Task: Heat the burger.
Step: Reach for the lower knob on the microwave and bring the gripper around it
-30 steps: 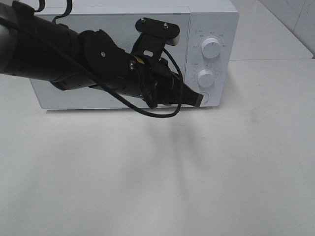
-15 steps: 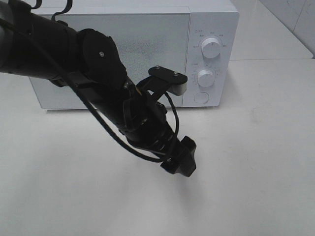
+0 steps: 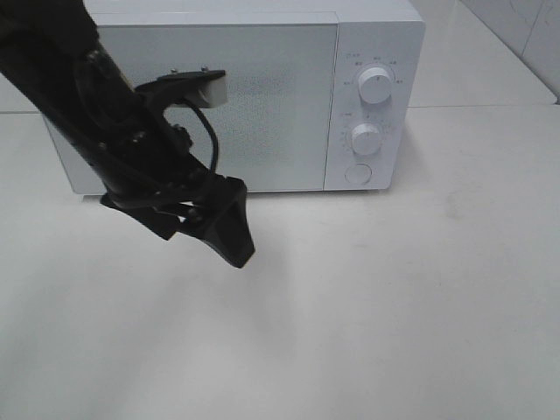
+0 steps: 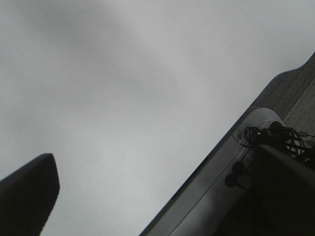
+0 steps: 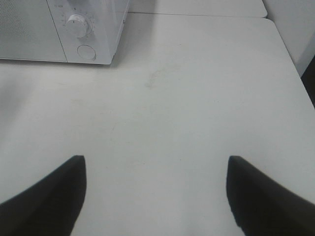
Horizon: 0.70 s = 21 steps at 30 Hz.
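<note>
Swung back from the microwave's (image 3: 262,96) round button (image 3: 357,174), the left gripper (image 3: 214,232) now hangs low over the white table (image 3: 394,306), in front of the left half of the shut door (image 3: 280,105). Its fingers (image 4: 27,196) stand spread wide and hold nothing. The right gripper (image 5: 155,162) hovers over bare tabletop to the right of the microwave, its fingers (image 5: 49,201) well apart and empty. The burger shows in none of the views, and whether it sits behind the frosted door cannot be told.
</note>
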### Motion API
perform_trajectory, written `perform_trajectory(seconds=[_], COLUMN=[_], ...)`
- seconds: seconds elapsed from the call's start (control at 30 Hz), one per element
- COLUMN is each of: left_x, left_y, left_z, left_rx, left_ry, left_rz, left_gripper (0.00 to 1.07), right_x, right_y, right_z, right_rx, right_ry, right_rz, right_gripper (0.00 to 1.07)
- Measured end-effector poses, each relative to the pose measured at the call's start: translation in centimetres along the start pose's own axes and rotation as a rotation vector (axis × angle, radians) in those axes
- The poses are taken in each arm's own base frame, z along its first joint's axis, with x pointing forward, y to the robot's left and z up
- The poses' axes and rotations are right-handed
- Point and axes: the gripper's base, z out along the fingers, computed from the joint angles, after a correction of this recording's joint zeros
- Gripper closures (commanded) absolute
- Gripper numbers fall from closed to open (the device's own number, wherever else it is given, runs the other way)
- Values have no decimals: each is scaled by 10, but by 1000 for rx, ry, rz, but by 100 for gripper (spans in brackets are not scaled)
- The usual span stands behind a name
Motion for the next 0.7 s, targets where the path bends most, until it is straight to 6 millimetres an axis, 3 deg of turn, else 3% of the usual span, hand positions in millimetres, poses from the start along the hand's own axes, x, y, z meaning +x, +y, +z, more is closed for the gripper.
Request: perform_trajectory(seconds=[0.57,0.67,0.7], left_x=[37,53,66], left_y=[44,57,63], left_z=[-88,-99,-105], left_rx=[-158,-185,-203], left_ry=[-29,-43,-47], left_rz=[-228,-282,-317], left_gripper=[6,6,6], right_x=[0,0,0], right_y=[0,0,0], right_z=[0,0,0], right_rx=[0,0,0], right_ry=[0,0,0], right_rz=[0,0,0], right_gripper=[31,31,31])
